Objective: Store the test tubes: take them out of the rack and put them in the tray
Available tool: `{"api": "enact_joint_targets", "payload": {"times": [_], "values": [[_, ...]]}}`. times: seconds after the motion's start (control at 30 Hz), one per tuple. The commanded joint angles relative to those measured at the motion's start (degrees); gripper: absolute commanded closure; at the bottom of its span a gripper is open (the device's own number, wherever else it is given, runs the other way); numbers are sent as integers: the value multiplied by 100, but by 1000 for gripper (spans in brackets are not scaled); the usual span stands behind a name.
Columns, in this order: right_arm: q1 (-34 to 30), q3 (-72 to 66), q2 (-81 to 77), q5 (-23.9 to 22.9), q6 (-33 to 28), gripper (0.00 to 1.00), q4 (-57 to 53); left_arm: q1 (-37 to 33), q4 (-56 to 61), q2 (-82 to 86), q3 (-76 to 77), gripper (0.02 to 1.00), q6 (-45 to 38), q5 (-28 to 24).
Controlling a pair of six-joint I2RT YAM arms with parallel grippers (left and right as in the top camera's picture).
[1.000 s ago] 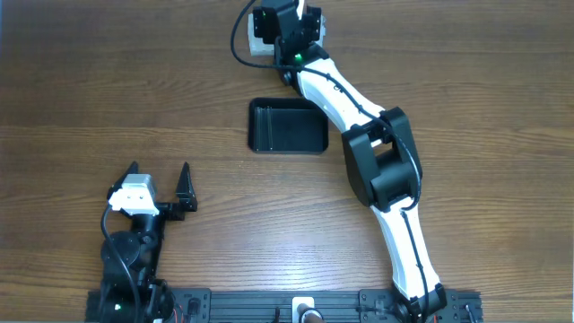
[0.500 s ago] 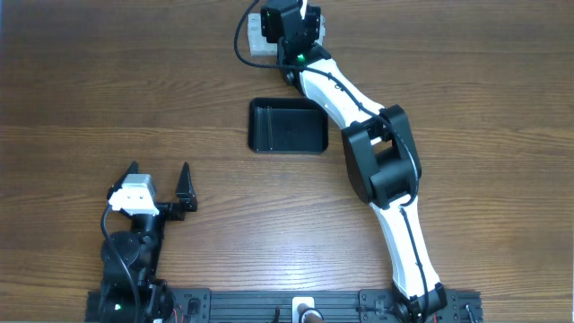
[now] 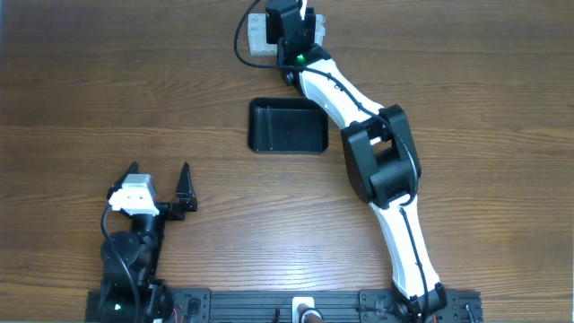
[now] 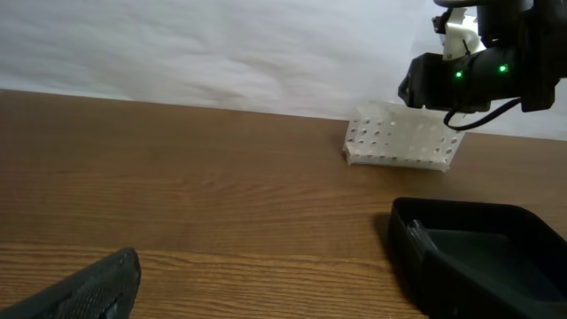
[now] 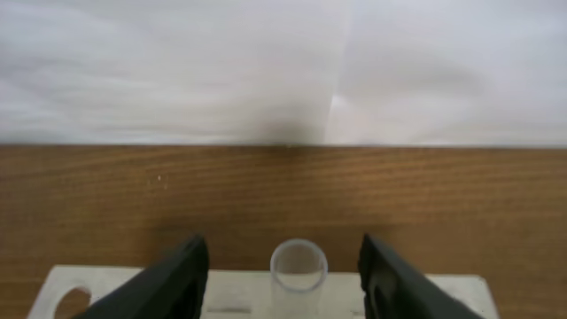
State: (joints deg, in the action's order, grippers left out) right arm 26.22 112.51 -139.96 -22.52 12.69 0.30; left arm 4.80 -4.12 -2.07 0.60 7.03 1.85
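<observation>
The white test tube rack (image 3: 257, 36) stands at the far edge of the table, also seen as a perforated block (image 4: 399, 139). My right gripper (image 3: 291, 27) hangs over it. In the right wrist view the right gripper (image 5: 284, 244) is open, with the rim of one clear test tube (image 5: 299, 264) standing between the fingers and touching neither. The black tray (image 3: 287, 126) lies just in front of the rack, its inside bare (image 4: 483, 252). My left gripper (image 3: 160, 170) rests open near the front left, holding nothing.
Bare wooden table (image 3: 108, 81) stretches to the left and right of the tray. A white wall (image 4: 195, 40) rises right behind the rack. The right arm (image 3: 377, 161) slants across the table's right middle.
The right wrist has shifted slightly to the right over the rack. The left arm has stayed still.
</observation>
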Motion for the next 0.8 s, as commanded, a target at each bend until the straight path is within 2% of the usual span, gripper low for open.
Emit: {"api": "enact_joint_targets", "payload": {"times": [0.03, 0.37, 0.8], "values": [[-31, 142, -129, -74, -9, 581, 4, -26, -2, 50, -26, 18, -81, -76], [-31, 142, -129, -116, -11, 700, -50, -26, -2, 50, -26, 18, -81, -76], [-31, 142, -129, -136, -9, 807, -52, -26, -2, 50, -26, 18, -81, -76]]}}
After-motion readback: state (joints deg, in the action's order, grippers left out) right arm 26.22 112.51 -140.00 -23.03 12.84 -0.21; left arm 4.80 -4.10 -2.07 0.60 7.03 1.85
